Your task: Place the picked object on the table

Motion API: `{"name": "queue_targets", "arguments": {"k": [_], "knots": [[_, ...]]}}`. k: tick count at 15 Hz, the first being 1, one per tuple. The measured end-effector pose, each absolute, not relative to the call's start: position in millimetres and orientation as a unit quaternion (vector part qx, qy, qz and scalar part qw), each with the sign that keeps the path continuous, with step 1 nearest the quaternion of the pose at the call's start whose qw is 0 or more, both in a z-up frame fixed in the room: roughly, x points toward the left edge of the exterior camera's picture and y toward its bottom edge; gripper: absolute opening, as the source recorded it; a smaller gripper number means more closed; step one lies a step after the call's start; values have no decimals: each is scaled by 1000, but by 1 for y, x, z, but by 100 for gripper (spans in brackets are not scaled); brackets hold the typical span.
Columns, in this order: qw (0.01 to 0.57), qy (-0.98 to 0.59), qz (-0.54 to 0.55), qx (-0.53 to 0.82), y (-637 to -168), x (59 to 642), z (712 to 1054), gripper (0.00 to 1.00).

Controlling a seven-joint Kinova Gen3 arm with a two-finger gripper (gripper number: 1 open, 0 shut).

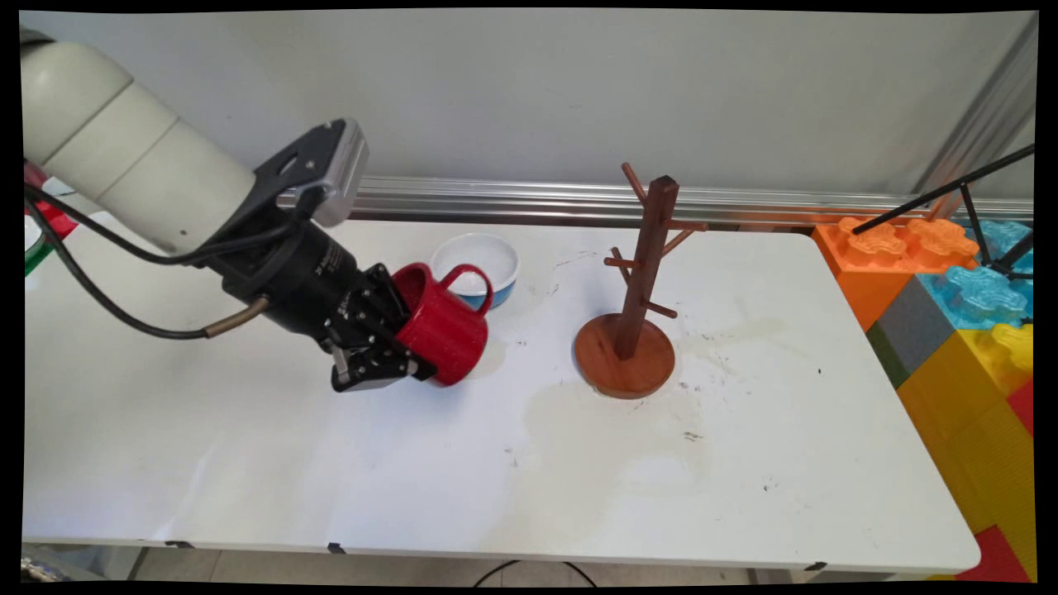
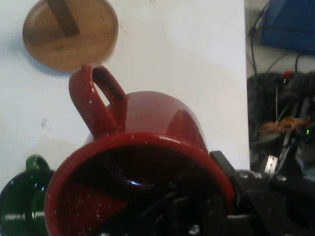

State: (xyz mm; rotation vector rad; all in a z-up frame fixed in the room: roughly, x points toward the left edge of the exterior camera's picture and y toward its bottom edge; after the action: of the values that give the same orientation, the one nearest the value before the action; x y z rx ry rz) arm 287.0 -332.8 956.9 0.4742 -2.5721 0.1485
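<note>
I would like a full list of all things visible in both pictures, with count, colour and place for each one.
red mug: 1, red, tilted, gripped at its rim above the table's left half
bowl: 1, white inside and blue outside, on the table behind the red mug
mug tree: 1, brown wood, upright near the table's middle
green mug: 1, green, seen only in the hand view at the lower left
big toy blocks: several, orange, blue, yellow, grey and red, beside the table's right end
table: 1, white
pincer: 1, black, shut on the red mug's rim
</note>
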Motion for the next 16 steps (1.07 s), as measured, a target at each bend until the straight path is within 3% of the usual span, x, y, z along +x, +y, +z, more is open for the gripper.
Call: {"name": "queue_targets", "arguments": {"k": [16], "knots": [[99, -988, 36, 116, -342, 276, 882, 0]]}}
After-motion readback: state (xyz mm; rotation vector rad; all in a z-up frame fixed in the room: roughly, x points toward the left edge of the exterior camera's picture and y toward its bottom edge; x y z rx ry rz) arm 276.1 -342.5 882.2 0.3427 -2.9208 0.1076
